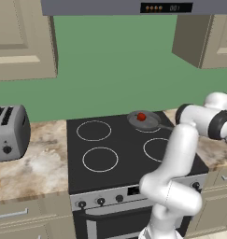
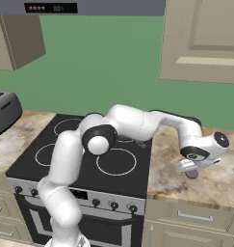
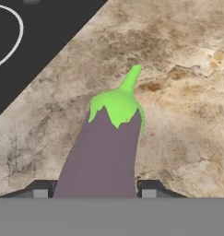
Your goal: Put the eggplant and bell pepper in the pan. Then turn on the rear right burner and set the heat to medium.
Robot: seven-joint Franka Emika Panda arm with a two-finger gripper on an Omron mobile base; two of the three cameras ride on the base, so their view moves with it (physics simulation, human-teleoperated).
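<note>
my gripper [image 3: 95, 192] is closed around the eggplant [image 3: 104, 152], over the counter [image 3: 178, 92]. the bell pepper [image 1: 141, 116] sits in the pan [image 1: 150, 123].

Blurred, unreadable digits on the range hood display [image 1: 166, 7].

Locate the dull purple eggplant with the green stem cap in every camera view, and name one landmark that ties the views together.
Left base view: I can't find it; the white arm covers the counter right of the stove.
Right base view: dull purple eggplant, a small mauve patch under the gripper, on the speckled counter.
Hand view: centre bottom, between the fingertips, stem pointing up.
Shared landmark: the black glass stovetop with white burner rings.
</note>
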